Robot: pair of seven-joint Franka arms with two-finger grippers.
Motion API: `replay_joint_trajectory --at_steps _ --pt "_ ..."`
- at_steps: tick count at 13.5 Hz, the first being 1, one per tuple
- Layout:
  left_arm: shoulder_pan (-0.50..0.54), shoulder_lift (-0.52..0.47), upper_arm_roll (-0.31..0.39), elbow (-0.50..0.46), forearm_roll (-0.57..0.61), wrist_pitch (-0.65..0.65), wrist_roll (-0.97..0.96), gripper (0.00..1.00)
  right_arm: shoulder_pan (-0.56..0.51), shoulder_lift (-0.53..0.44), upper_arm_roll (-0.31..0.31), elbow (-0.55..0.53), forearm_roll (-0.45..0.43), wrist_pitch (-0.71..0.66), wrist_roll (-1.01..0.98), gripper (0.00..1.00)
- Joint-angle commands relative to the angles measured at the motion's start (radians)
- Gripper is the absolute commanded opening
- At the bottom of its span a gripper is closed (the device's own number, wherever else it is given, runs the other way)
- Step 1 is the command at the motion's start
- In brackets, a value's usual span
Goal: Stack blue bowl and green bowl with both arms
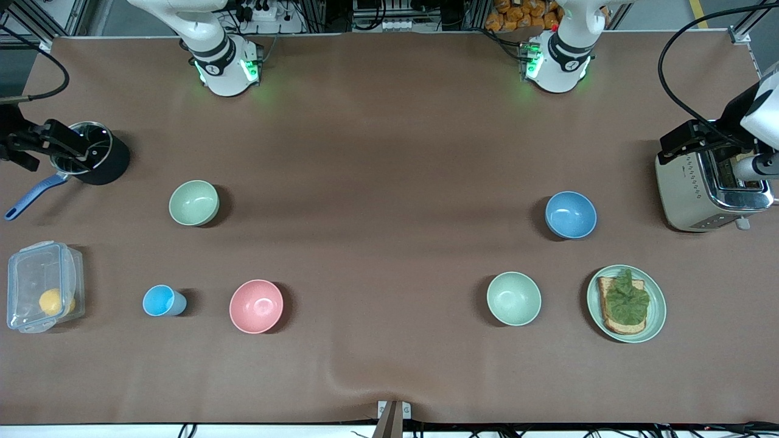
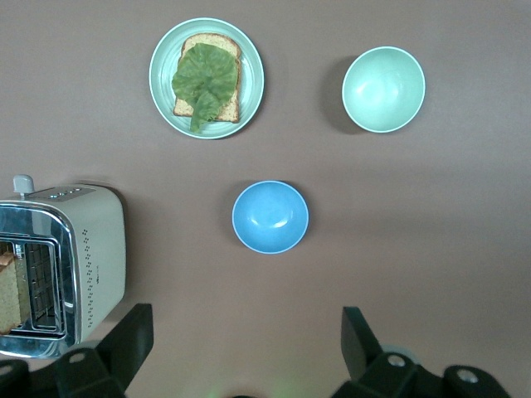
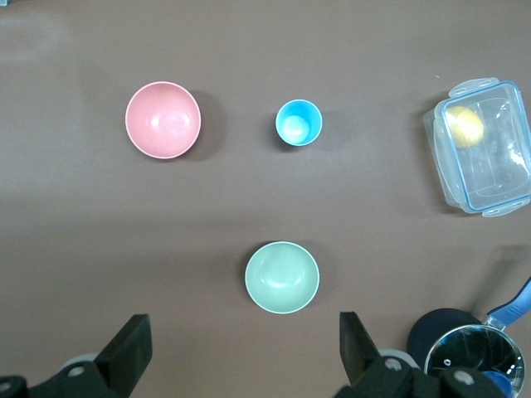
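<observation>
The blue bowl (image 1: 570, 215) (image 2: 270, 216) stands upright toward the left arm's end of the table, beside the toaster. The sage green bowl (image 1: 193, 203) (image 3: 282, 277) stands upright toward the right arm's end, farther from the front camera than the pink bowl. My left gripper (image 1: 700, 143) (image 2: 247, 348) hangs high in the air by the toaster, open, with nothing between its fingers. High up by the black pot, my right gripper (image 1: 55, 146) (image 3: 246, 348) is open and holds nothing. Neither gripper touches a bowl.
A paler mint bowl (image 1: 513, 298) and a mint plate (image 1: 657, 316) with toast and lettuce sit nearer the front camera than the blue bowl. A pink bowl (image 1: 256, 306), a light-blue cup (image 1: 163, 300), a clear box (image 1: 24, 267), the pot (image 1: 103, 164) and the toaster (image 1: 694, 194) also stand here.
</observation>
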Motion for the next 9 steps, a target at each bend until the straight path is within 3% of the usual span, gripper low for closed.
replay_joint_trajectory --at_steps 1,5,7,9 --pt "-0.003 0.014 -0.004 0.034 -0.006 -0.028 -0.012 1.00 0.023 -0.003 -0.007 -0.005 0.001 -0.005 0.008 1.00" --pt "-0.003 0.057 -0.008 0.003 0.051 -0.031 0.003 1.00 0.023 0.009 -0.005 -0.003 0.001 0.004 0.008 1.00" --pt "-0.003 0.101 -0.007 -0.075 0.053 0.007 0.000 1.00 0.022 0.017 -0.004 -0.005 0.001 0.005 0.006 1.00" --pt "0.011 0.094 -0.005 -0.248 0.063 0.155 0.000 1.00 0.008 0.043 -0.004 -0.006 0.002 -0.001 0.000 1.00"
